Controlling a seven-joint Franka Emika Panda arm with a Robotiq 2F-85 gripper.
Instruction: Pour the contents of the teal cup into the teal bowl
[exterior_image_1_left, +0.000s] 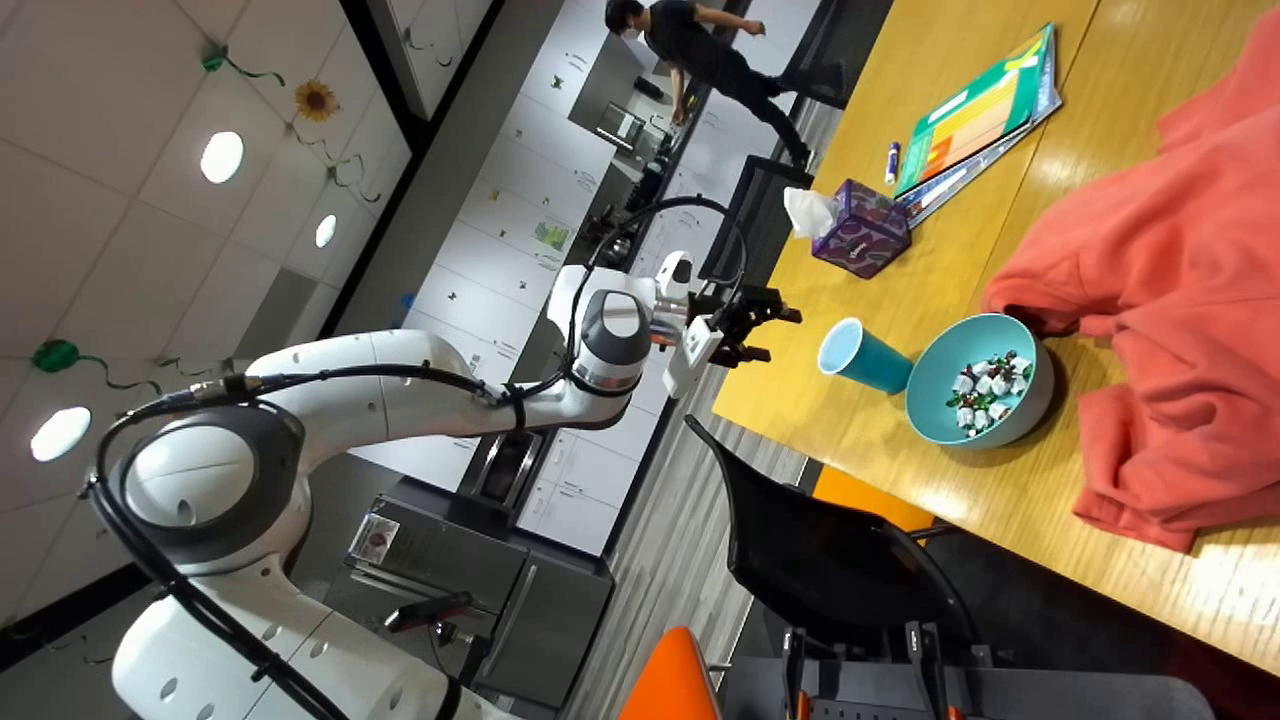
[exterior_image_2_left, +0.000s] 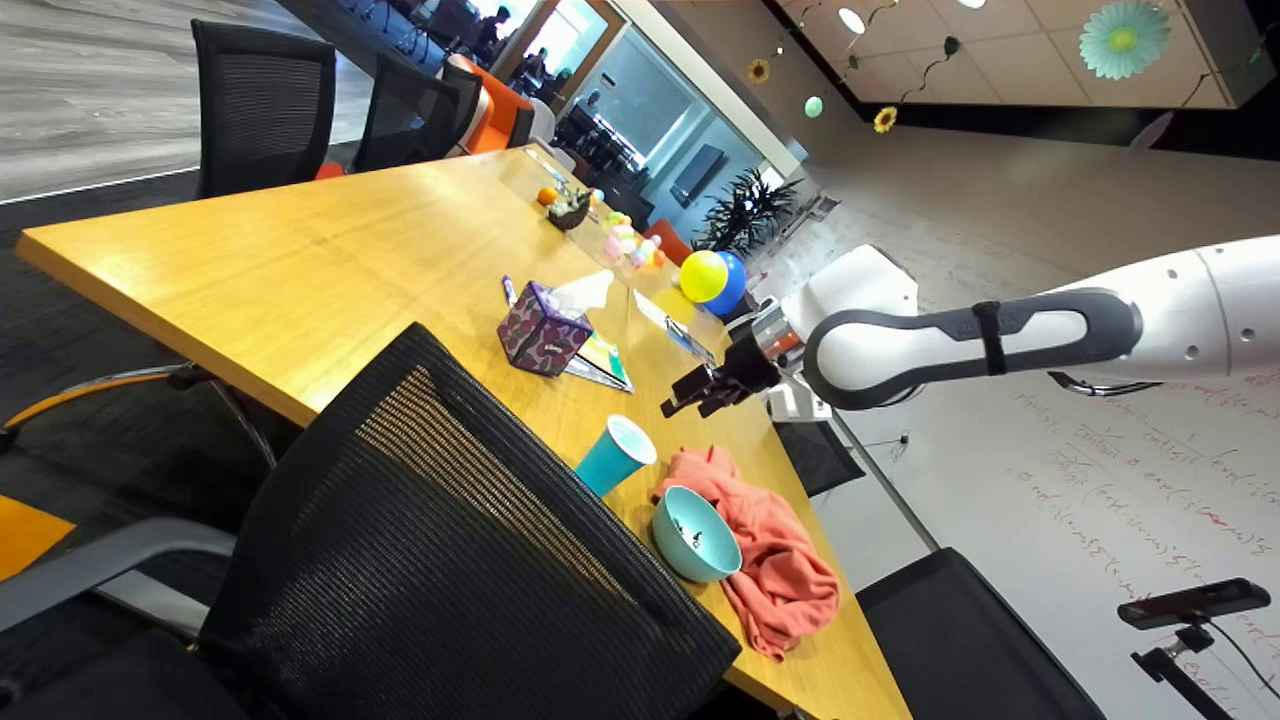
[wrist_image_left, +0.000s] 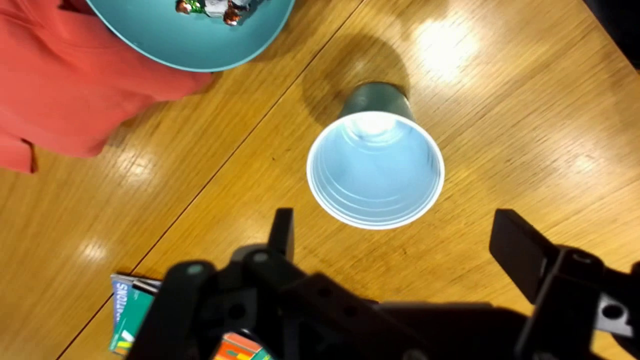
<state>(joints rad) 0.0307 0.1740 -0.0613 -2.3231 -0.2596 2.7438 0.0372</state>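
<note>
A: Claw?
B: Claw (wrist_image_left: 392, 240), black, one. Jaws well apart, at the lower left and lower right of the wrist view; nothing gripped.
A: Teal cup?
B: Teal cup (wrist_image_left: 375, 167), one, upright on the table (wrist_image_left: 540, 150), long axis vertical, pale mouth uppermost. Mid-frame in the wrist view, toward the top of the picture from the claw; sideways it falls between the jaws, a little closer to the one at frame left. In an exterior view the cup (exterior_image_1_left: 875, 360) shows right of the claw, slightly lower in the frame.
A: Bearing on the coming move?
B: Judged: for a grasp, travel toward the top of the wrist view, then descent, one jaw either side. Caution: only ridges and a bright base are made out inside, so the pour may already be done.
A: Teal bowl?
B: Teal bowl (wrist_image_left: 200, 47), one, upper left, apart from the cup; white pieces (exterior_image_1_left: 985, 386) within, kind uncertain.
A: Faults of view?
B: Bowl cut by the wrist view's top edge. Cup's foot seemingly part-covered by a chair back (exterior_image_2_left: 470, 540) in an exterior view. Claw's height over the cup: hard to tell.
</note>
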